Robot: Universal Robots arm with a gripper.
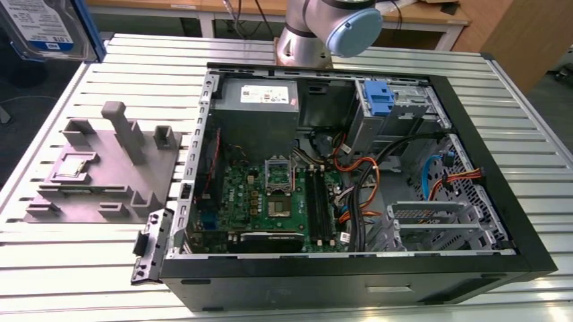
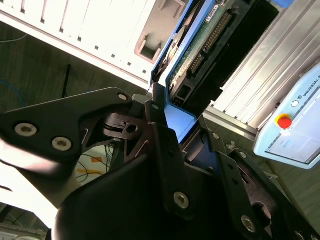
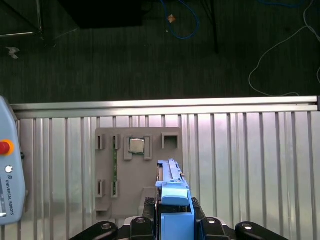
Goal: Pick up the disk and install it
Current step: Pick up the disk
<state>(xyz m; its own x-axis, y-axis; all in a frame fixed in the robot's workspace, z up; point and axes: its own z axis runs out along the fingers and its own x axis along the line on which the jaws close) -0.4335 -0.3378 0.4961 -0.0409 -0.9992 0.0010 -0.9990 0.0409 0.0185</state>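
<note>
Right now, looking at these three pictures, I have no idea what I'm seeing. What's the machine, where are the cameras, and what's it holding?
It's one robot arm standing at a slatted metal table. The exterior view looks on from off the arm; both wrist views come from cameras riding near its wrist. On the table sit an open computer case and a grey fixture holding a small silver chip. The gripper is shut on the disk, a hard drive in a blue frame, lifted clear of the table.
</note>
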